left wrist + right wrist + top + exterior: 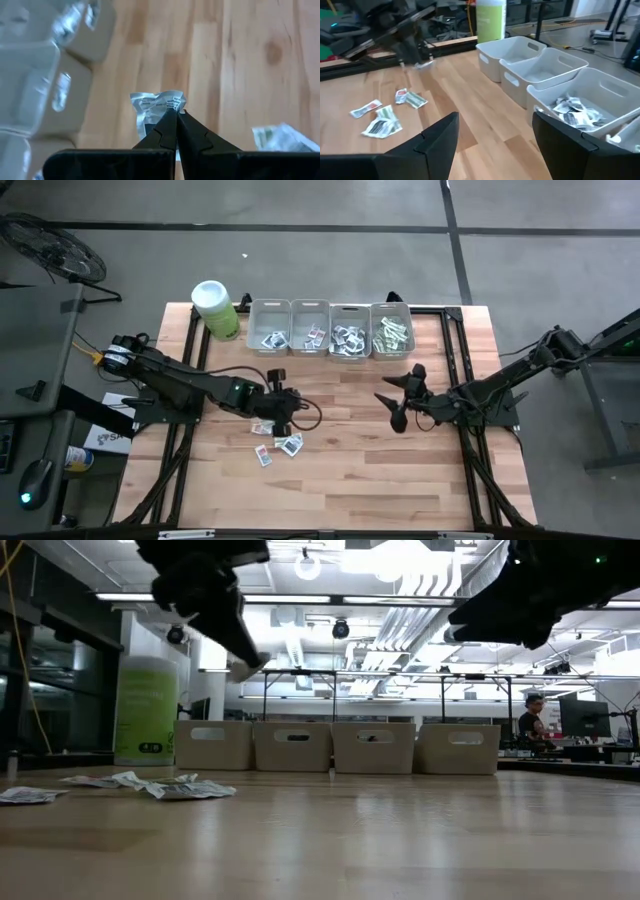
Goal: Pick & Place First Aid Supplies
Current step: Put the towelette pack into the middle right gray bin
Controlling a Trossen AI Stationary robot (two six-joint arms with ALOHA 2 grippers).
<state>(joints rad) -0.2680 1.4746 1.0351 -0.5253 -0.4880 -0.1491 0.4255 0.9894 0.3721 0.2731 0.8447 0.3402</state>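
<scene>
A: How'll the packet (157, 104) handle?
B: Prob. v. light, soft paper, crumples easily; best nipped at an edge. It's up off the desk (400, 470), between the loose pile (277, 442) and the bins (330, 328).
A: Left gripper (176, 113)?
B: Pressed together, pinching that packet's rim. Right gripper (492, 132) spread wide, holding nothing, hovering nr the bins.

table (400, 470): wood | on it: four bins (329, 328), canister (215, 309), loose packets (278, 445)
</scene>
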